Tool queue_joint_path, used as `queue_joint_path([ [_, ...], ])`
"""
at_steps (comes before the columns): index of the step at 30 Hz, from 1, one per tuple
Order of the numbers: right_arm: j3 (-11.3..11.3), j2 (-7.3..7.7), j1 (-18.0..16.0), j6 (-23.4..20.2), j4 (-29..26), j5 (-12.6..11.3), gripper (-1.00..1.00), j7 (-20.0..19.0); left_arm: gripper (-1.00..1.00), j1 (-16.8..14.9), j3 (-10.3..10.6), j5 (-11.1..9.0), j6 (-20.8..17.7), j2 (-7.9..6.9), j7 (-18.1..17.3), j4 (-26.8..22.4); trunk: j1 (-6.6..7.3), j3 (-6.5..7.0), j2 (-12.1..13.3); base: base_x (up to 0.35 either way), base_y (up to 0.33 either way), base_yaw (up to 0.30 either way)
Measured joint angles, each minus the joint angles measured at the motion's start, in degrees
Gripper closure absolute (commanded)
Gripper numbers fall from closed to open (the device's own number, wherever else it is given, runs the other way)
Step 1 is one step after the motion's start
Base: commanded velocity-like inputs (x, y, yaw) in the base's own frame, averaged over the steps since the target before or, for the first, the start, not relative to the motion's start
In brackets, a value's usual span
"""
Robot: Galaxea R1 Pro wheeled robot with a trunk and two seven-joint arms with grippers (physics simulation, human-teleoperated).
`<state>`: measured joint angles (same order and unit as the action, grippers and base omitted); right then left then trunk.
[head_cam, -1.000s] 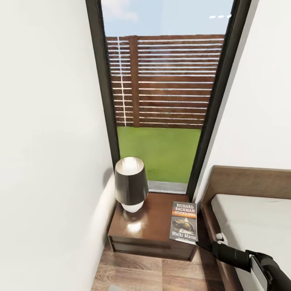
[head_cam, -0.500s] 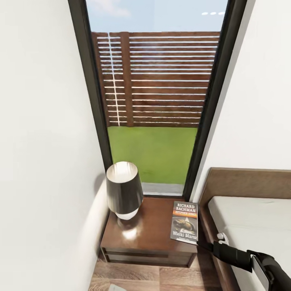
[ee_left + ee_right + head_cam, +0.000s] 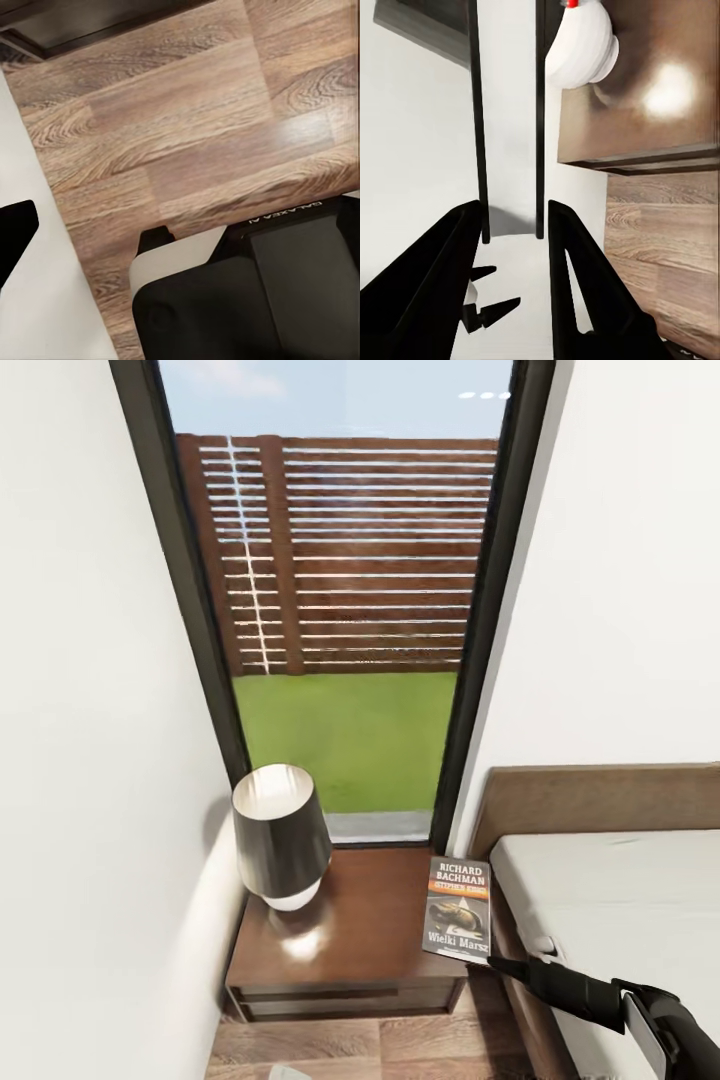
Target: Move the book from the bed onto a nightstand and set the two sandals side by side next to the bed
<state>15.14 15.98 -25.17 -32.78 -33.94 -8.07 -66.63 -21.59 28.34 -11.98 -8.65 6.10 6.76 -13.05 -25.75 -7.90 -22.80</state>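
Right arm (image 3: 640,1005) at the lower right is looking all matte black with a white panel, and the right gripper (image 3: 514,225) is showing two tapered black fingers.

This is a bedroom in a home: a bed (image 3: 610,900) with a plain light-grey mattress and a low brown headboard (image 3: 600,795) stands against a white wall (image 3: 620,590). Just beside it a low dark-brown nightstand (image 3: 350,950) fills the corner, with a dark-shaded table lamp (image 3: 278,838) near its back left corner and a paperback book (image 3: 458,909) along its right edge. Behind the nightstand, a tall dark-framed window (image 3: 340,600) looks onto lawn and a slatted wooden fence, and the floor (image 3: 187,127) is wood plank.
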Motion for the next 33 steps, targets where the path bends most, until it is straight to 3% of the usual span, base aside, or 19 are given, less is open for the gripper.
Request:
queue_joint_path([
  [10,-0.04,0.01,0.00,0.05,0.00,-0.09,1.00,-0.02,-1.00,0.00,0.00,0.00,0.00,0.00,0.00,-0.01,0.00,-0.13,0.00,0.002,0.000,-0.124],
  [33,-0.06,-0.07,-0.01,0.07,0.00,-0.12,1.00,0.05,-1.00,0.01,0.00,-0.03,0.05,0.03,0.00,-0.03,0.00,-0.19,0.00,0.080,-0.066,-0.012],
])
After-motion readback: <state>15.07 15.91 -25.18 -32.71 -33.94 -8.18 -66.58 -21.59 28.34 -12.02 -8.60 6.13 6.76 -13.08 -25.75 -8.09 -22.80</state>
